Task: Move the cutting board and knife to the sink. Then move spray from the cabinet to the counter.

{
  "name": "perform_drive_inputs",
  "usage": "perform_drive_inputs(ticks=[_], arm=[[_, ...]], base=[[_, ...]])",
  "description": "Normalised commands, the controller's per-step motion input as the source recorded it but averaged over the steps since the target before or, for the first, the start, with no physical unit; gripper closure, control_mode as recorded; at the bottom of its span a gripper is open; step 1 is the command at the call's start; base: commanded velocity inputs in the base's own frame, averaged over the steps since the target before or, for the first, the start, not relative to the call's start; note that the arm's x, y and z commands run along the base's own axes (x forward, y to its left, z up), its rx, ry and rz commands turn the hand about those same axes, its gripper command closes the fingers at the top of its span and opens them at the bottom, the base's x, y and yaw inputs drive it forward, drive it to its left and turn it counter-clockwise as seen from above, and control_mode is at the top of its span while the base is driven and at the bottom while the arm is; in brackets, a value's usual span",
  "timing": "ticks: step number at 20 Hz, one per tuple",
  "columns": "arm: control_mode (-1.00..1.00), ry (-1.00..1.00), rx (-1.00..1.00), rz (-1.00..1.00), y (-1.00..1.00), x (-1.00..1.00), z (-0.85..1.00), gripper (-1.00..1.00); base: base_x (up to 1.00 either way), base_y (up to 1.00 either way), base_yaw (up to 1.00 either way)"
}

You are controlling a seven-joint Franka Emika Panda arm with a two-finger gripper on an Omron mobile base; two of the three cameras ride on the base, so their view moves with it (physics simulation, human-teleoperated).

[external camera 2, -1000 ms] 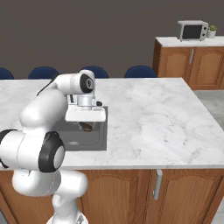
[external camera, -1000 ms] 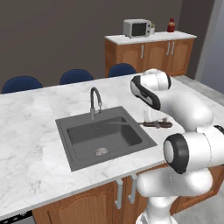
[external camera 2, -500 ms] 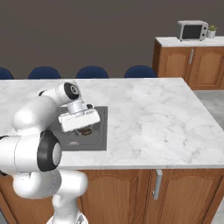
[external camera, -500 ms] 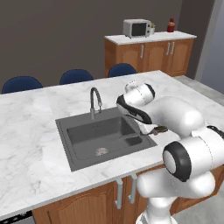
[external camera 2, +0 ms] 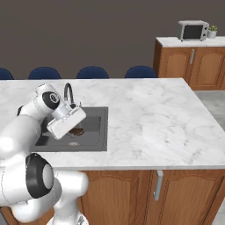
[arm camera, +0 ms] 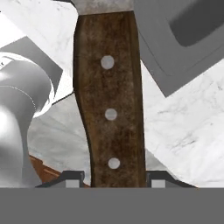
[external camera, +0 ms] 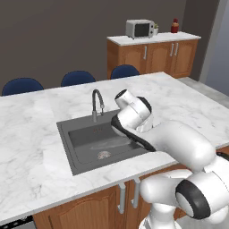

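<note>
While gripped, knife [arm camera: 109,105] handle lengthwise, blade ahead

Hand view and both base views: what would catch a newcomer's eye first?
The knife fills the hand view, its dark riveted handle standing between the jaws. In the base views, the white arm bends low over the dark sink set in the marble counter, with a microwave on the far cabinets.

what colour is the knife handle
Dark brown wood with three silver rivets; the knife handle shows best in the hand view.
</note>
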Motion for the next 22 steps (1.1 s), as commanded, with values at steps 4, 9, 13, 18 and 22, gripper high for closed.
perform_drive_inputs(ticks=[4, 9, 13, 18, 22], arm=[[-1.00, -0.13, 0.15, 0.30, 0.17, 0.00, 0.00, 1.00], [-1.00, -0.11, 0.17, 0.26, 0.20, 0.11, 0.00, 1.00], [-1.00, -0.01, 0.22, 0.12, 0.05, 0.20, 0.00, 1.00], [-1.00, -0.02, 0.09, 0.00, 0.05, 0.02, -0.01, 1.00], [-1.00, 0.00, 0.00, 0.00, 0.00, 0.18, 0.00, 1.00]], base=[[0.00, 0.00, 0.00], [0.00, 0.00, 0.00], [0.00, 0.00, 0.00], [0.00, 0.00, 0.00], [0.00, 0.00, 0.00]])
